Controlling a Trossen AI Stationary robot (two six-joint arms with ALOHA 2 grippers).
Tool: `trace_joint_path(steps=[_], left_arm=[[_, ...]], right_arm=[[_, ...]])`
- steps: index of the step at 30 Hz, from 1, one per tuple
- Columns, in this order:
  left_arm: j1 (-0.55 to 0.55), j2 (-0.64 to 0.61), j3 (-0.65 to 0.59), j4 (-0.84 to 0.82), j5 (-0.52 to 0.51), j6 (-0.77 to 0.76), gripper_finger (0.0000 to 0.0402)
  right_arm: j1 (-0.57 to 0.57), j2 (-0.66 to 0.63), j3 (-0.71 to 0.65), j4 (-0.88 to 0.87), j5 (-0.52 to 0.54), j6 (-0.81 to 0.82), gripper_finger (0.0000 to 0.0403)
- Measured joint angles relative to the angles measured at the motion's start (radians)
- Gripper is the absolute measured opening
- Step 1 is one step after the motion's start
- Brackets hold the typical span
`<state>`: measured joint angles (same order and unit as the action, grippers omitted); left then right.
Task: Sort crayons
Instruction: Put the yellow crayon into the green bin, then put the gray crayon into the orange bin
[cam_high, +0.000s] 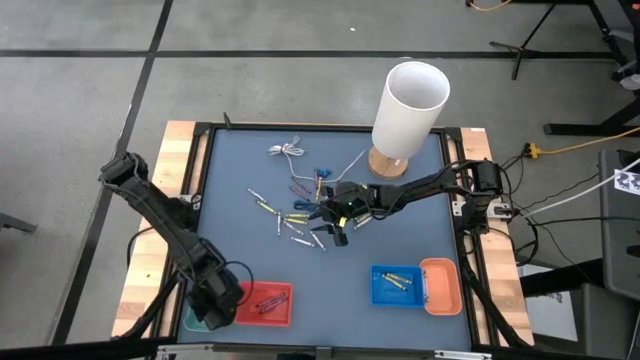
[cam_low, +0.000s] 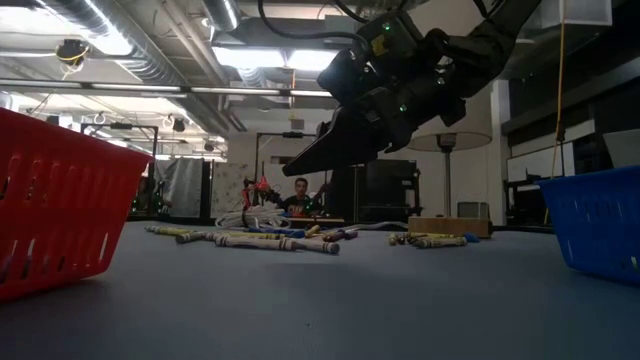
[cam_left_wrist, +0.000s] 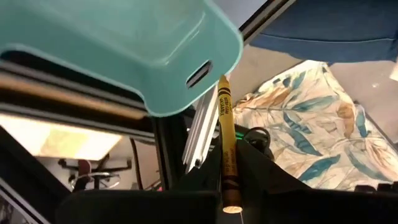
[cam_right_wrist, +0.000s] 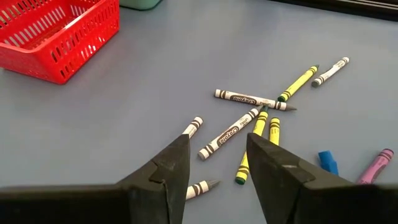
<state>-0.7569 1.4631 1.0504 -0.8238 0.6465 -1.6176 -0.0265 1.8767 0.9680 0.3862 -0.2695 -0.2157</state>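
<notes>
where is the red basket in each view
High view: red basket at the table's near edge, beside the left gripper.
Low view: red basket at the left edge, close to the camera.
Left wrist view: not in it; a teal basket and a held yellow crayon fill it.
Right wrist view: red basket in the top left corner.
Shared landmark: the crayons scattered mid-table, under the right gripper.
</notes>
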Motion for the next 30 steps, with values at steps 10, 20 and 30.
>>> trace_joint_path(steps=[10, 20, 30], left_arm=[[-0.053, 0.0, 0.0, 0.0, -0.125, -0.057, 0.0051], [-0.058, 0.0, 0.0, -0.051, -0.249, -0.075, 0.0096], [-0.047, 0.0, 0.0, -0.059, -0.677, 0.024, 0.0106]], right_arm=[[0.0, 0.0, 0.0, 0.0, 0.0, 0.0, 0.0158], [0.0, 0.0, 0.0, 0.0, 0.0, 0.0, 0.0158], [0.0, 0.0, 0.0, 0.0, 0.0, 0.0, 0.0158]])
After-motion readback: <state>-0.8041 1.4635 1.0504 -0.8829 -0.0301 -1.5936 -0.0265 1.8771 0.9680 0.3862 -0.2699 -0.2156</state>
